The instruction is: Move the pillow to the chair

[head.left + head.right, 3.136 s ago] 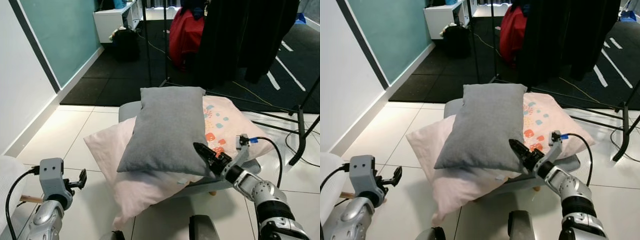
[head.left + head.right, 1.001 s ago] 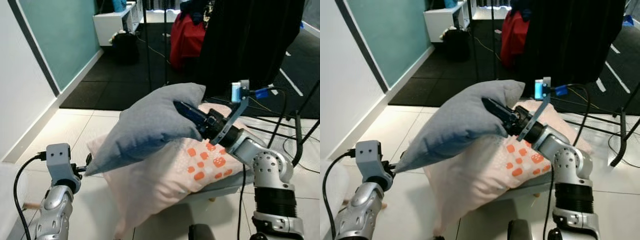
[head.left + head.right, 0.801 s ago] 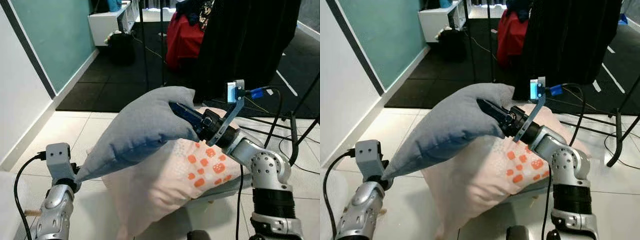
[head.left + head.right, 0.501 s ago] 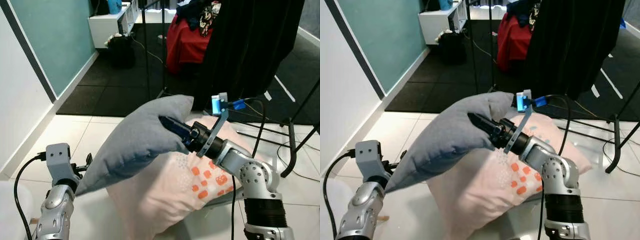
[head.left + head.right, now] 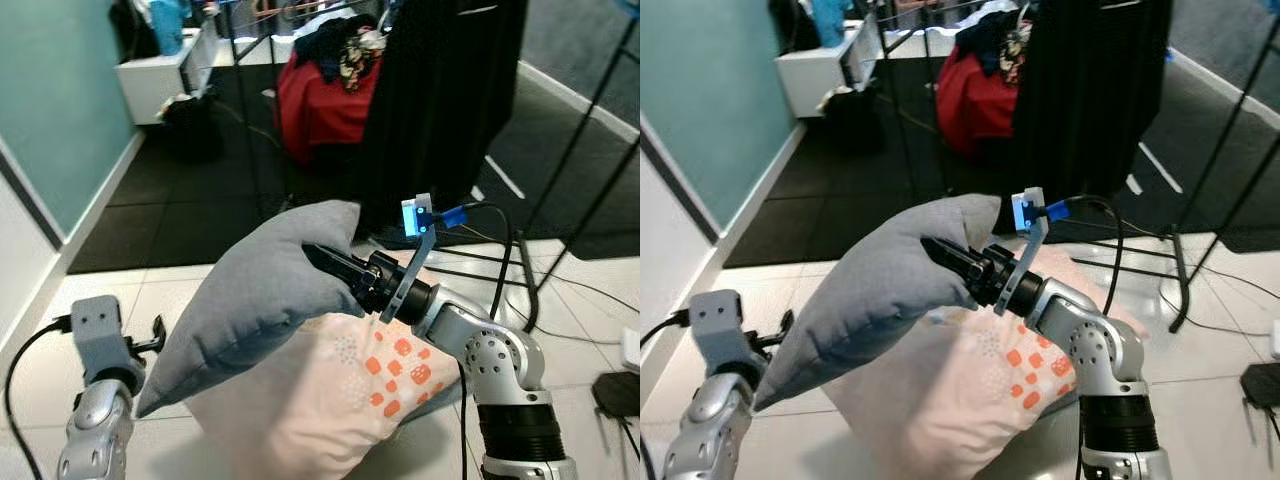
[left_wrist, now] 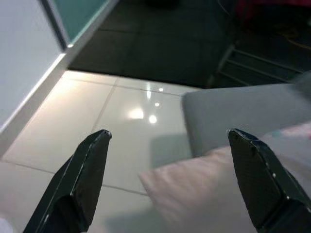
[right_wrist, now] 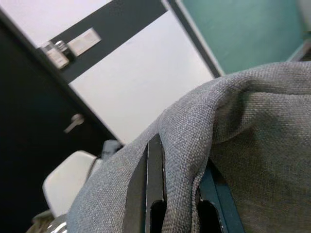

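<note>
I have the grey pillow (image 5: pixel 255 300) lifted off the stack, pinched at one edge by my right gripper (image 5: pixel 330 265), whose two black fingers are clamped on a fold of the fabric; the right wrist view shows the cloth bunched between them. The pillow hangs tilted, its high end at the gripper and its low corner drooping toward my left gripper (image 5: pixel 150 335), which sits just beside that corner with its fingers spread apart and holding nothing, as the left wrist view confirms. Below the grey pillow lies the pink pillow (image 5: pixel 340 400) with orange squares, resting on a grey seat (image 6: pixel 233 114). Off to the side in the right wrist view I can make out a white chair (image 7: pixel 63 182) near a dark door (image 7: pixel 29 145), which I take to be the target. My main worry is the grip: it holds only a thin fold near one edge, so a quick turn could let the fabric slide out and drop the pillow on the tile floor (image 6: pixel 97 131). The trailing corner could also drag the pink pillow off the seat, or snag the clothes rack (image 5: pixel 560 170) close behind as I swing round.
</note>
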